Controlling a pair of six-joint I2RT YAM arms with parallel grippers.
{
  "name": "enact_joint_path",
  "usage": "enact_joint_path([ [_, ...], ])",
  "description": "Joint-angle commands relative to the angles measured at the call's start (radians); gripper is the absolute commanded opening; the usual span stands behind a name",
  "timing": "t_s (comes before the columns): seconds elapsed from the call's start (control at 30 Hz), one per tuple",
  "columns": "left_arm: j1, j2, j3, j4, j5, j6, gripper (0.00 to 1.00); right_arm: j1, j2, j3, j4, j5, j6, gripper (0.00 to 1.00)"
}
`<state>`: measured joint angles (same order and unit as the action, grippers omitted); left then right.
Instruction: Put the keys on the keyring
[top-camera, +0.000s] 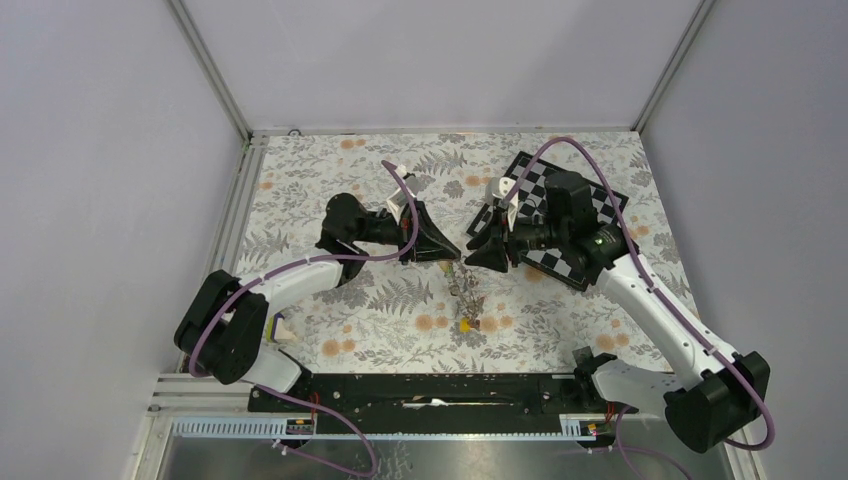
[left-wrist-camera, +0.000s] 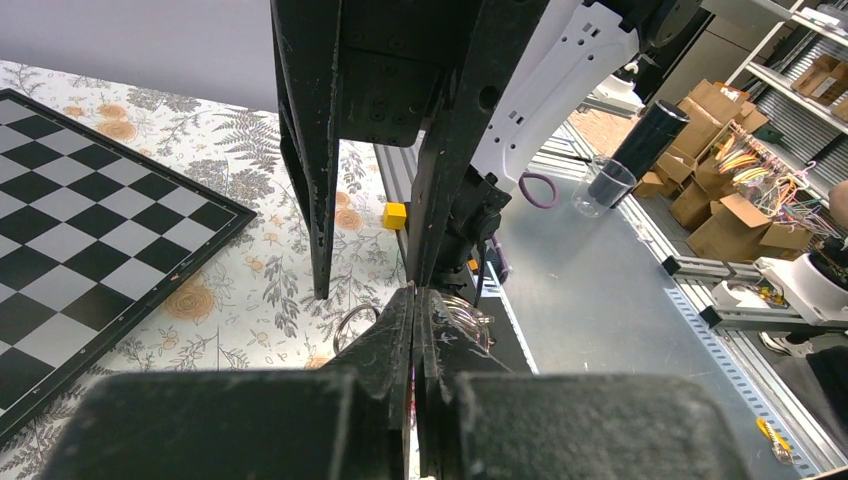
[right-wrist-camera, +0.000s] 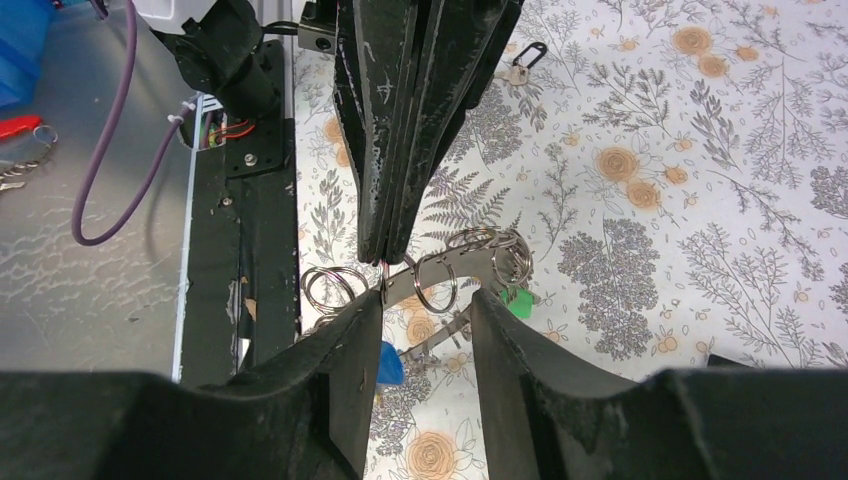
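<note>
Left gripper, pinched shut on the keyring, holds its grey band. Right gripper, jaws parted, straddles that band. Keys dangle beneath the keyring. The right gripper should probably close squarely on the band, clear of the small rings.

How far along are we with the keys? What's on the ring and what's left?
Done: small rings and at least a green key and a blue key appear to hang from the keyring. In hand: the left end effector clamps the keyring, the right end effector open around it. Left: a black key lies apart on the cloth.
</note>
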<state>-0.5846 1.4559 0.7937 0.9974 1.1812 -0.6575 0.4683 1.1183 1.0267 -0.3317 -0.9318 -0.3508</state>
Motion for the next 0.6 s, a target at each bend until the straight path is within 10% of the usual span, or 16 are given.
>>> enact_joint_path([
  [0.0,0.0,-0.015,0.003,0.086,-0.002,-0.009,0.0,-0.007,0.015,0.003,0.058,-0.066,0.026,0.44],
  [0.57,0.0,-0.016,0.005,0.021,-0.01,0.048,0.0,-0.005,0.017,0.019,0.028,-0.069,0.013,0.0],
])
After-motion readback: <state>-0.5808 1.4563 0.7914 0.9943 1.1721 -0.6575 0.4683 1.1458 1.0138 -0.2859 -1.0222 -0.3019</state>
